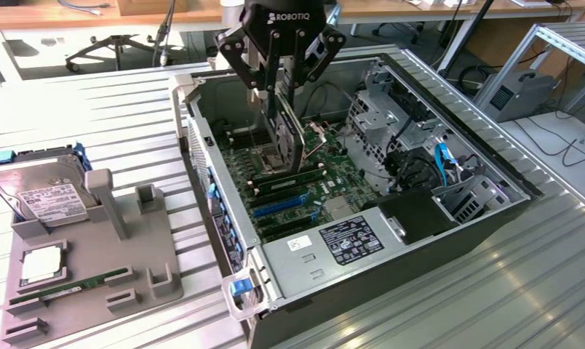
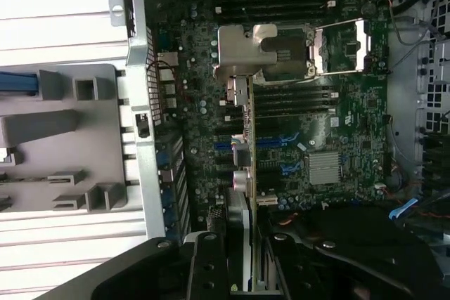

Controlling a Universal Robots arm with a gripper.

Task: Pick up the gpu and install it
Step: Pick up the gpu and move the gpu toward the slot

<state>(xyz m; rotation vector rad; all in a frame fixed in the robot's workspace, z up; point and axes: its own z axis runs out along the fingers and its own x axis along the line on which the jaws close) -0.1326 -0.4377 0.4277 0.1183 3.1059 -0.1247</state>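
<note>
Item: hand (image 1: 276, 89), upper centre of the exterior view, clamped on the gpu (image 1: 289, 142). The gpu hangs on edge above the motherboard of the open computer case (image 1: 409, 240); it is not seated. Lower left, on the tabletop (image 1: 89, 102): grey holder (image 1: 127, 283) with hard drive (image 1: 42, 195) and memory stick (image 1: 69, 286).

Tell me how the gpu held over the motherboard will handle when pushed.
The gpu hangs straight below the end effector, so it is probably stiff. Thin and held by one edge, it may tilt under sideways force. Its metal bracket likely makes that end heavier.
</note>
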